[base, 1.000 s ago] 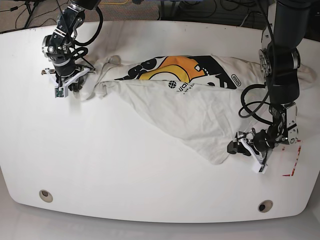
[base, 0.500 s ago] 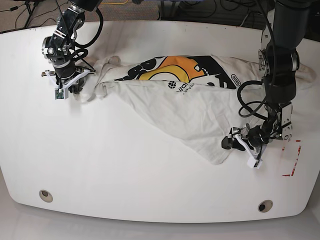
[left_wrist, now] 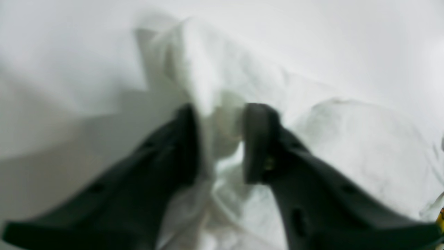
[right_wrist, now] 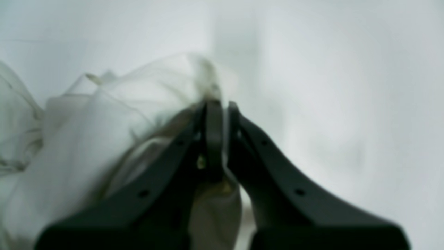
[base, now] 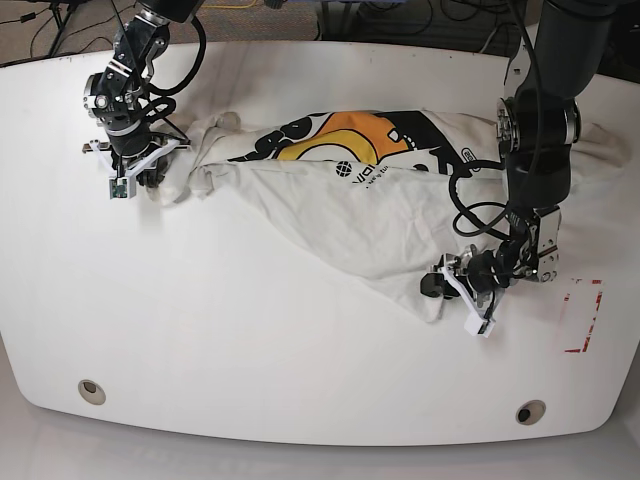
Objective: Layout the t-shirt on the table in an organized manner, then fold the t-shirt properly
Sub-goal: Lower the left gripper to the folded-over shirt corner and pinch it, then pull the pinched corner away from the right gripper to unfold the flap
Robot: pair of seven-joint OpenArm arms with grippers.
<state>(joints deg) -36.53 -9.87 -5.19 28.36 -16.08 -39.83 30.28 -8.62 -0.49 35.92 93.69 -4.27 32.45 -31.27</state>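
The white t-shirt [base: 370, 215] lies crumpled across the far half of the table [base: 250, 340], its orange and black graphic facing up and a triangular flap reaching toward the front. My left gripper [base: 432, 287] sits at that flap's lower corner. In the left wrist view a bunched fold of the t-shirt [left_wrist: 222, 69] fills the narrow gap of the left gripper [left_wrist: 218, 139], touching both fingers. At the shirt's left end my right gripper [base: 150, 178] points down. The right wrist view shows the right gripper [right_wrist: 222, 132] shut on a thin edge of the t-shirt [right_wrist: 86, 139].
A red tape rectangle [base: 585, 320] marks the table right of the left gripper. Two grommet holes [base: 92, 391] [base: 530, 412] sit near the front edge. Cables lie on the floor beyond the table's far edge.
My left gripper has slid left onto the shirt's lower corner and narrowed from wide open around the cloth. The right gripper has kept its place and grip.
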